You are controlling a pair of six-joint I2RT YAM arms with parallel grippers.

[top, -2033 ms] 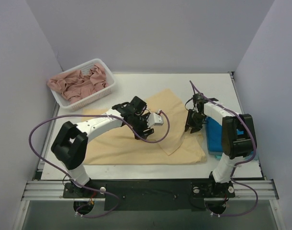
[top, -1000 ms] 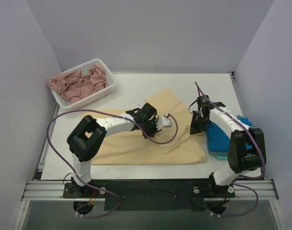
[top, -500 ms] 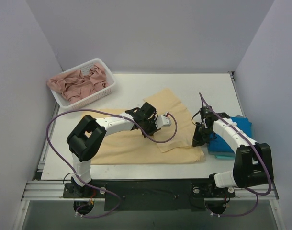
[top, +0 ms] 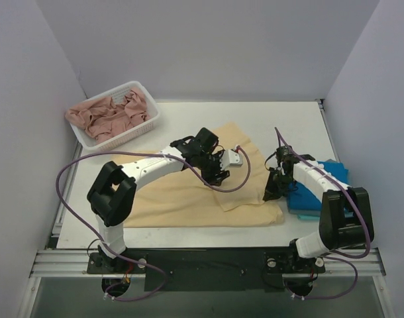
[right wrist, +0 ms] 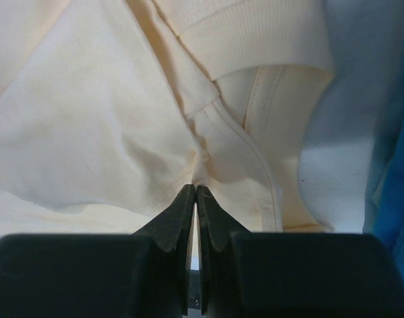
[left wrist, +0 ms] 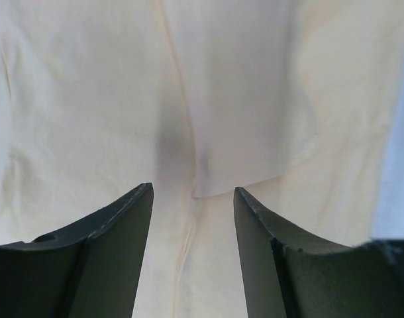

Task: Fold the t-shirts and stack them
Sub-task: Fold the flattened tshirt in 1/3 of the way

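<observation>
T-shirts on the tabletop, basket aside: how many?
2. A pale yellow cotton t-shirt lies spread mid-table; a bright blue folded t-shirt sits at its right edge, partly under the right arm. Crumpled pink fabric in the white plastic basket may hide more.

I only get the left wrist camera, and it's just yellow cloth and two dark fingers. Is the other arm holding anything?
Observer: Yes. The right gripper is shut, pinching a bit of the yellow t-shirt near its right edge.
Kid: Is there another shirt?
Observer: A blue t-shirt lies on the table just right of the yellow one, partly under the right arm.
Kid: Anything else around?
Observer: A white basket sits at the far left corner, with crumpled pink cloth inside.
</observation>
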